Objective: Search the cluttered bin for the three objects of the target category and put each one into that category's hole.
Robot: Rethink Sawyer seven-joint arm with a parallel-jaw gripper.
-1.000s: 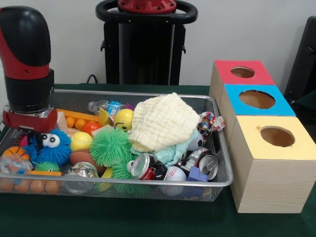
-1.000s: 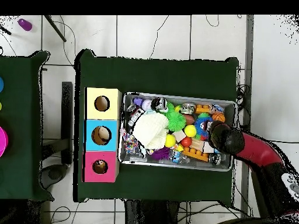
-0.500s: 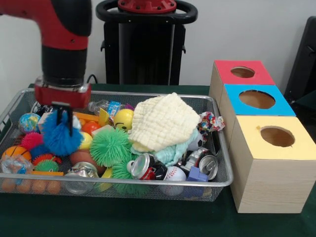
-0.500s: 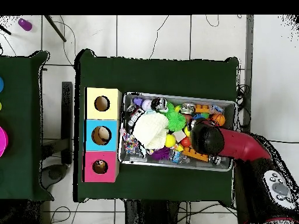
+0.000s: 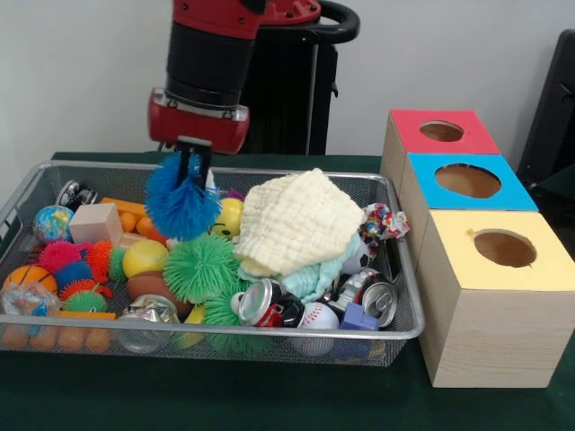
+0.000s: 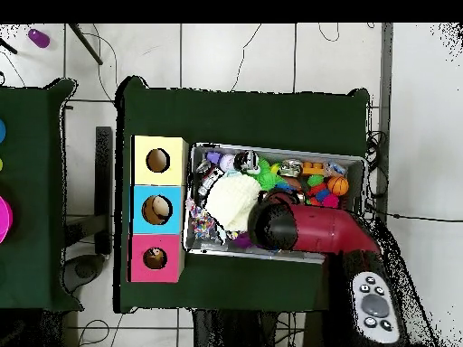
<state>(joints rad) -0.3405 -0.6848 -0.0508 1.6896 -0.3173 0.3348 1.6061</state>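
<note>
We are viewing the end effector (image 5: pixel 191 168) hanging above the wire bin (image 5: pixel 409 314), its two dark fingers pinching the top of a blue spiky ball (image 5: pixel 182 203). The ball is hanging directly below the end effector, clear of the bin's contents, just beside the yellow smiley ball (image 5: pixel 226 215) and near the cream knitted cloth (image 5: pixel 296 220).

Below the end effector and toward the camera, we are seeing a green spiky ball (image 5: pixel 200 267). Further out to the bin's end are lying a pink spiky ball (image 5: pixel 61 256), a wooden block (image 5: pixel 95 223) and a small globe ball (image 5: pixel 51 222). On the other side of the cloth, well apart from the end effector, three boxes are standing in a row on the green tabletop (image 5: pixel 269 400): the red-topped box (image 5: pixel 439 135), the blue-topped box (image 5: pixel 467 182) and the yellow-topped box (image 5: pixel 499 256), each with one round hole in its top.

We are finding no legible writing; the printing on the crushed cans (image 5: pixel 262 303) is too small to read.

The front view is showing the grasp and the held ball. In the overhead view, the red arm (image 6: pixel 312 229) is covering most of the end effector and the ball, so only a bit of each is visible there. The overhead view is showing the bin (image 6: pixel 277 151) and all three boxes (image 6: pixel 157 209) side by side.
</note>
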